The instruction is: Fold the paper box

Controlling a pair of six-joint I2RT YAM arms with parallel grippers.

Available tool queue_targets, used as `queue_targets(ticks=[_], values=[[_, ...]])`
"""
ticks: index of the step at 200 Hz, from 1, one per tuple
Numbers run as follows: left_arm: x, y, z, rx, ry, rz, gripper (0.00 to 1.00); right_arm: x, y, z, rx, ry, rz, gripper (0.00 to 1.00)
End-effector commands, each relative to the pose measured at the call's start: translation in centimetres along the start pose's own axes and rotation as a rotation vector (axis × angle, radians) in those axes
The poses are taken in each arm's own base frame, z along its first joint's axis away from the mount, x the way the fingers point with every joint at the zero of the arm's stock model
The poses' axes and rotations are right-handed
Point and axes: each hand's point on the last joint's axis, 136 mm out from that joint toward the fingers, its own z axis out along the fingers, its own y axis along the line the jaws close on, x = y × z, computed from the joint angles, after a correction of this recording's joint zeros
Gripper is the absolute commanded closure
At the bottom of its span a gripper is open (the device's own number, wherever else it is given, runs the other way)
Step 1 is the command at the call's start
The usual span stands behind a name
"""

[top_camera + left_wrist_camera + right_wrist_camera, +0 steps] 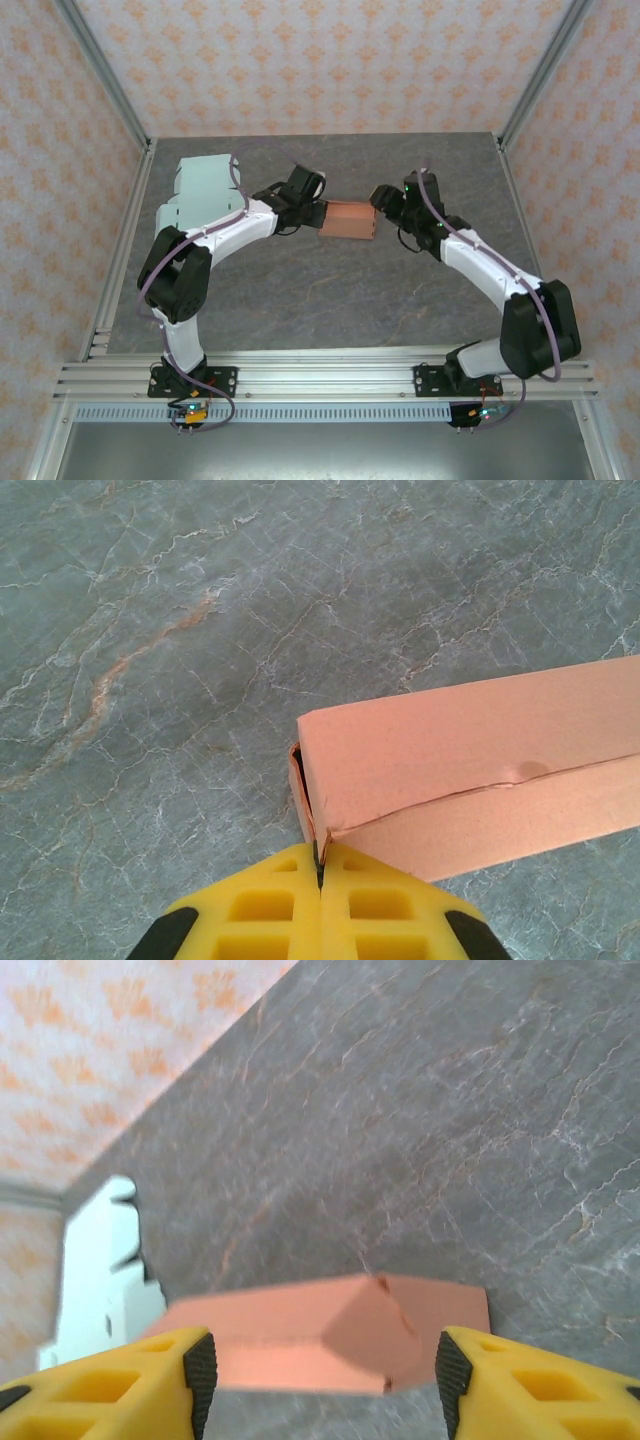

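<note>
The orange paper box (347, 220) is held up, part folded and still open, above the grey table, mid-way between the two arms. In the left wrist view the box (470, 750) reaches off to the right, and my left gripper (321, 865) is shut, pinching the thin edge of its end flap at the corner. My left gripper (312, 212) touches the box's left end. My right gripper (385, 205) is at the right end. In the right wrist view it is open (322, 1370), the fingers (200, 1365) standing either side of the box (330, 1335) without touching it.
A stack of pale green flat box blanks (205, 190) lies at the back left of the table, also seen as blanks (95, 1270) in the right wrist view. Metal frame posts and patterned walls bound the grey marble table (330, 300).
</note>
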Motion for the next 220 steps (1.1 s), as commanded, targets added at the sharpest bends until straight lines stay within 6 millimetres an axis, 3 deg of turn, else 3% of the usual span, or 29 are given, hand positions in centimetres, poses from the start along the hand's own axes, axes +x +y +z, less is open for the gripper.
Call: queue_targets(ticks=[1,12,30,49,66,87,106,145,186,220], values=[[4.1,2.0,1.8,-0.089,0.141,0.035,0.95,-0.5,-0.5,0.3,0.061,0.034,0.199,0.4],[4.0,1.9,1.7,-0.092,0.143,0.037,0.95,-0.9,-0.3,0.3,0.075,0.037,0.13,0.4],[3.7,1.7,1.5,-0.083,0.142,0.035,0.95,-0.3,0.0,0.3,0.057,0.086,-0.142,0.45],[4.1,1.7,2.3,-0.084,0.17,0.039,0.95,1.1,-2.5,0.1,0.121,0.131,-0.399,0.47],[4.0,1.6,2.1,-0.083,0.175,0.042,0.95,2.2,-3.7,0.2,0.123,0.161,-0.497,0.48],[3.9,1.5,2.1,-0.074,0.173,0.041,0.95,3.2,-3.3,0.9,0.069,0.2,-0.543,0.55],[3.9,1.4,2.1,-0.076,0.181,0.042,0.95,3.4,-2.8,1.6,0.037,0.211,-0.558,0.55],[4.0,1.5,2.0,-0.077,0.184,0.046,0.95,2.5,-2.8,2.9,0.063,0.197,-0.599,0.56],[4.1,1.4,2.1,-0.073,0.19,0.047,0.95,1.7,-1.7,4.1,0.064,0.212,-0.62,0.72],[3.9,1.5,2.1,-0.082,0.192,0.043,0.95,0.7,-0.6,3.8,0.082,0.207,-0.644,0.71]])
